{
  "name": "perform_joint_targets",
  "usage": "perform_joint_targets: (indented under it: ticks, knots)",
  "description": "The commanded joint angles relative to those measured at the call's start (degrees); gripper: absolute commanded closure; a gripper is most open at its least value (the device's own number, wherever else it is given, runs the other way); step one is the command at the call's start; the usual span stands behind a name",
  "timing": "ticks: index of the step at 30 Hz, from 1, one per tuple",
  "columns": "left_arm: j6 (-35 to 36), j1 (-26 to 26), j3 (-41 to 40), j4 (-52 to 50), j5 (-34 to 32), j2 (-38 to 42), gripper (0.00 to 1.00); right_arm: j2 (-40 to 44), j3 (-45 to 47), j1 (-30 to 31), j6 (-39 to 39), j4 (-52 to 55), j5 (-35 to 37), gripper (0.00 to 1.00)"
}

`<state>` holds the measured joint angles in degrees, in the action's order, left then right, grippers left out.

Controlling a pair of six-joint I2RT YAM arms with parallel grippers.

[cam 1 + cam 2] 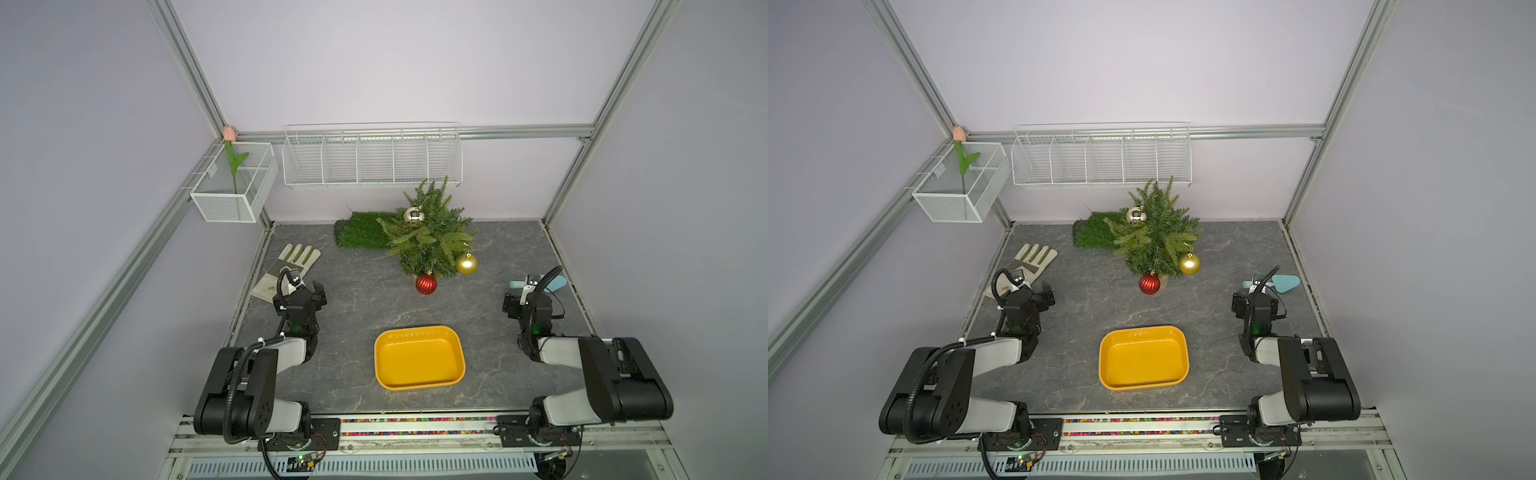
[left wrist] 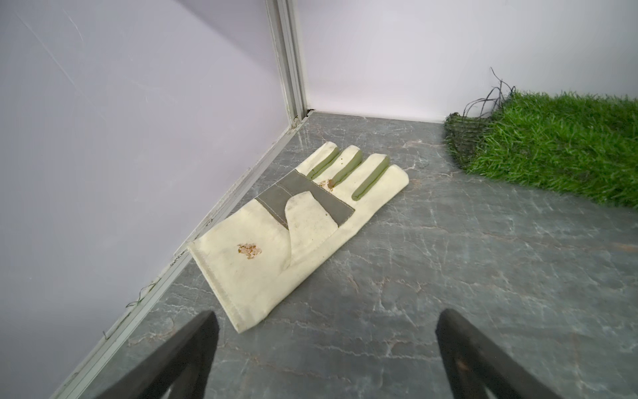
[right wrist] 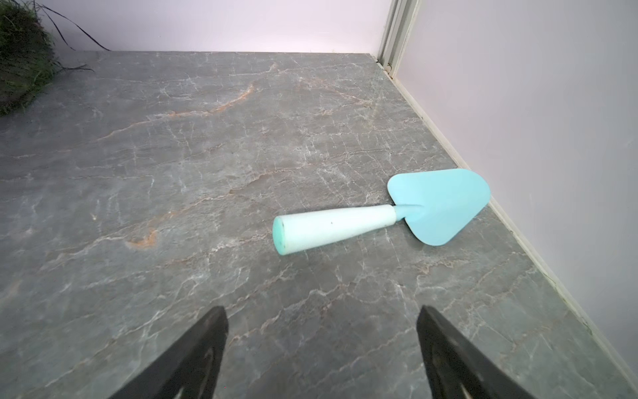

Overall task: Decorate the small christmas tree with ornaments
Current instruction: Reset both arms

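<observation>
1. The small christmas tree [image 1: 428, 239] stood upright at the back-centre of the counter [image 1: 353, 299], just in front of the green turf roll [image 1: 359, 235].
2. All 3 ornaments hung on it. The silver ornament [image 1: 414, 216] was high up near the top. The gold ornament [image 1: 466, 263] hung off a low branch tip on the robot's right. The red ornament [image 1: 426, 283] was lowest, at the front by the pot. We couldn't tell whether the red one touched the counter.
3. We judged they were spread over diff. heights & sides so each thin branch bears only one ball.
4. The yellow tray [image 1: 419, 361] nearer the robot was empty. We took that to mean nothing was left to hang, i.e. task approx. done.
5. Left end effector [image 2: 328, 316]: jaws wide apart, nothing between them, by the cuff of the glove [image 2: 297, 228].
6. Right end effector [image 3: 321, 311]: also spread wide & empty, facing the blue trowel [image 3: 379, 217].
7. Both arms sat well apart from the tree, prob. parked at the sides so no link could brush a branch.
</observation>
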<state>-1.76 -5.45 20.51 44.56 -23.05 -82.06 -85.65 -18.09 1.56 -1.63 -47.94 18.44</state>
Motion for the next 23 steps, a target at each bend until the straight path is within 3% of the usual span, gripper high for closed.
perform_joint_targets:
  ticks: [1,2,5,7,9,11,14,23]
  knots:
    - [-1.7,3.1,-3.0,15.5,9.0,-5.8,0.00,-4.0,-0.4,-0.3,1.7,-12.5,-3.1,0.11]
    - [-1.3,3.7,-3.2,19.0,9.8,-7.7,0.00,-2.3,-2.5,-0.2,1.2,-5.3,-2.9,0.11]
    - [-1.3,3.8,4.1,-0.7,11.6,-4.4,0.00,-3.5,-1.5,0.1,1.9,-9.1,-2.4,0.11]
    - [0.0,2.9,3.7,1.7,11.1,-5.4,0.01,-2.1,-2.3,0.2,1.5,-5.0,-2.5,0.11]
    - [0.6,2.9,2.1,7.6,11.0,-7.2,0.01,-3.2,-1.8,0.3,1.8,-7.9,-2.3,0.11]
    - [0.4,2.9,3.3,3.1,11.3,-5.8,0.01,-2.4,-2.1,0.4,1.9,-6.1,-2.1,0.11]
    - [0.8,2.9,2.2,7.4,11.6,-7.0,0.01,-3.0,-2.0,0.7,2.2,-7.5,-1.6,0.11]
    - [0.9,2.9,2.2,6.7,11.8,-6.7,0.01,-2.8,-2.0,0.7,2.1,-6.7,-1.5,0.11]
